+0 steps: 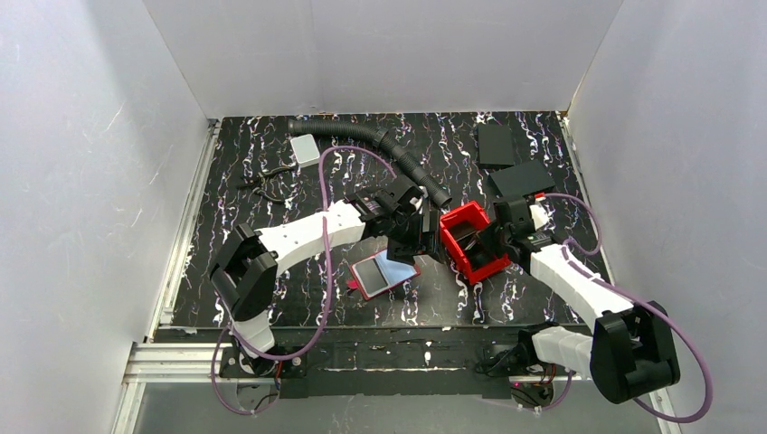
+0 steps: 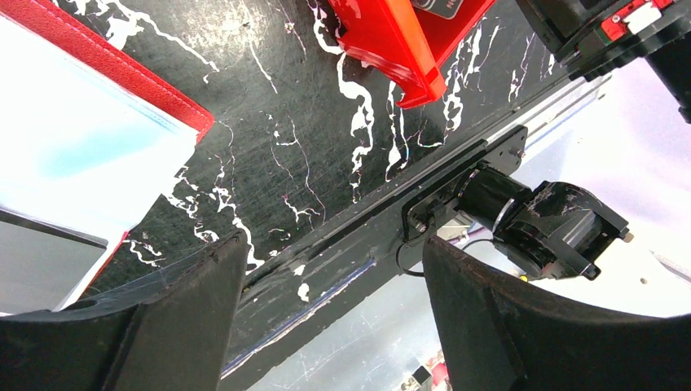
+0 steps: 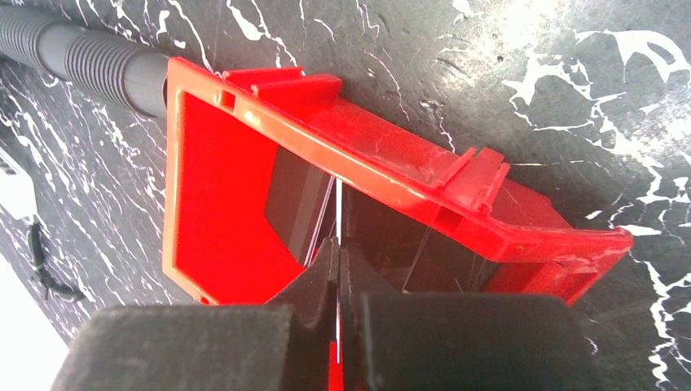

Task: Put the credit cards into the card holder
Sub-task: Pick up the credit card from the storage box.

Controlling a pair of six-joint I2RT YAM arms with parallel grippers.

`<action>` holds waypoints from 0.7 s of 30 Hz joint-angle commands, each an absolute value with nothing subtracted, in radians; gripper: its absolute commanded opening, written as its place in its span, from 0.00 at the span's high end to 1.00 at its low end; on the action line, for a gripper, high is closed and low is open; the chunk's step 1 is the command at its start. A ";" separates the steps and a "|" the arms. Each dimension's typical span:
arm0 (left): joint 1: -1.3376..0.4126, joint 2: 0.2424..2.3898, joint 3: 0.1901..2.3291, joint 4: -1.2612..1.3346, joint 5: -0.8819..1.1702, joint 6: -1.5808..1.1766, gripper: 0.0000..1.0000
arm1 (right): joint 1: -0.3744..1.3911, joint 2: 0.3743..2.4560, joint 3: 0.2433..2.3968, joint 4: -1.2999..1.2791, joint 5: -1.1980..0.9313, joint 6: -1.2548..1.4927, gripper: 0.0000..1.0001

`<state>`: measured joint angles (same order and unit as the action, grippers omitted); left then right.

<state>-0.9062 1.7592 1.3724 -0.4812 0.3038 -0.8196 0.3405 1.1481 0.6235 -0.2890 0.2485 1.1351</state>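
I had R jaws pinching a card [image 3: 337, 208] edge-on (to clear bin [image 3: 212, 236] wall); L jaws released beside holder [image 2: 122, 72].

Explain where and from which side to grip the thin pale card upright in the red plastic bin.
Pinch the thin pale card across its faces at the top edge, through the open top of the red plastic bin: walls block its sides. The right gripper is shut there.
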 commanded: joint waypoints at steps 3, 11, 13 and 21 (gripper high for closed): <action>-0.907 1.676 1.368 -0.517 0.284 -0.796 0.23 | 0.322 1.068 0.669 -0.319 0.158 0.984 0.99; -0.901 1.641 1.336 -0.488 0.302 -0.800 0.22 | 0.315 1.060 0.735 -0.370 0.124 0.743 0.99; -0.900 1.632 1.332 -0.487 0.302 -0.799 0.22 | 0.314 1.081 0.748 -0.373 0.104 0.685 0.99; -0.901 1.602 1.289 -0.451 0.326 -0.813 0.22 | 0.307 1.143 0.716 -0.186 -0.041 0.462 0.93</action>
